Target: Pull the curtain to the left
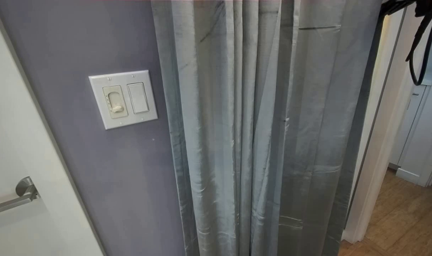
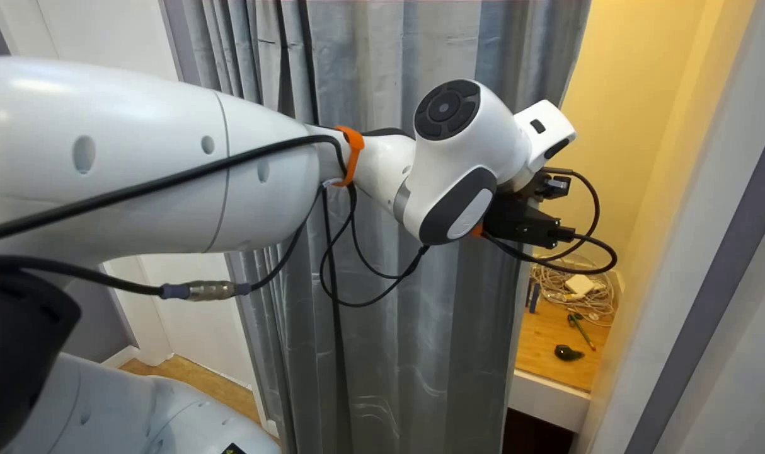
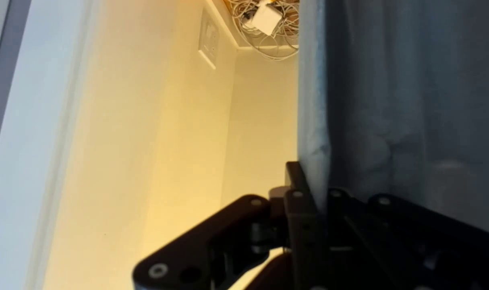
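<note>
The curtain [image 1: 212, 128] hangs in long grey-blue vertical pleats. It also hangs behind the arm in an exterior view [image 2: 414, 328], its right edge beside a yellow-lit alcove. In the wrist view the curtain [image 3: 389, 80] fills the right side. My gripper [image 3: 315, 191] is shut on the curtain's edge, which runs down between the two fingers. The left finger lies on the alcove side, the right finger is dark against the fabric. In an exterior view the fingers are hidden behind the wrist and its black camera mount.
A white wall switch [image 1: 125, 99] is on the purple-grey wall left of the curtain. A door handle [image 1: 15, 199] shows further left. The alcove's shelf holds a pile of cables [image 2: 575, 287]. A white door frame [image 2: 691, 227] stands right of the alcove. Black cables [image 2: 382, 284] loop below the arm.
</note>
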